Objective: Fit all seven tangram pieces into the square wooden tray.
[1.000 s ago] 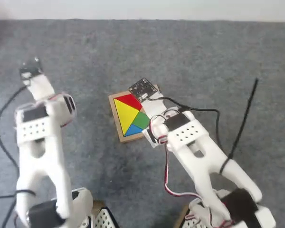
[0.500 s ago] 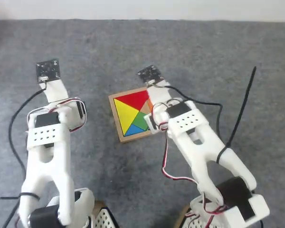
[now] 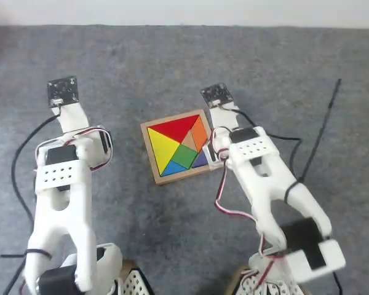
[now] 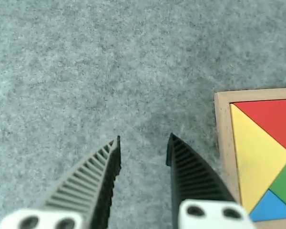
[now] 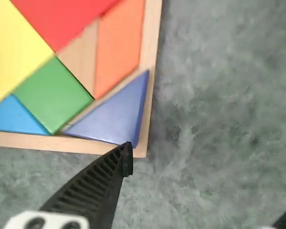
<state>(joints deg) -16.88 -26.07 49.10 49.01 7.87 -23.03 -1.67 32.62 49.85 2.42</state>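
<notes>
Tray at ctr of high view: square, light wood, on grey fuzzy carpet. Flat coloured pieces fill it. R wrist view shows purple triangle w/ edge on rim; high view shows triangle too. R gripper released wide beside that corner. L gripper released, over carpet near tray.

Two white robot arms flank a square wooden tray on a grey, carpet-like table. The tray lies slightly askew, holding a red triangle, yellow triangle, orange piece, green square, blue triangle, purple triangle and plain-wood triangle. The right arm hangs just beside the tray's right edge. The left arm stands well apart.
</notes>
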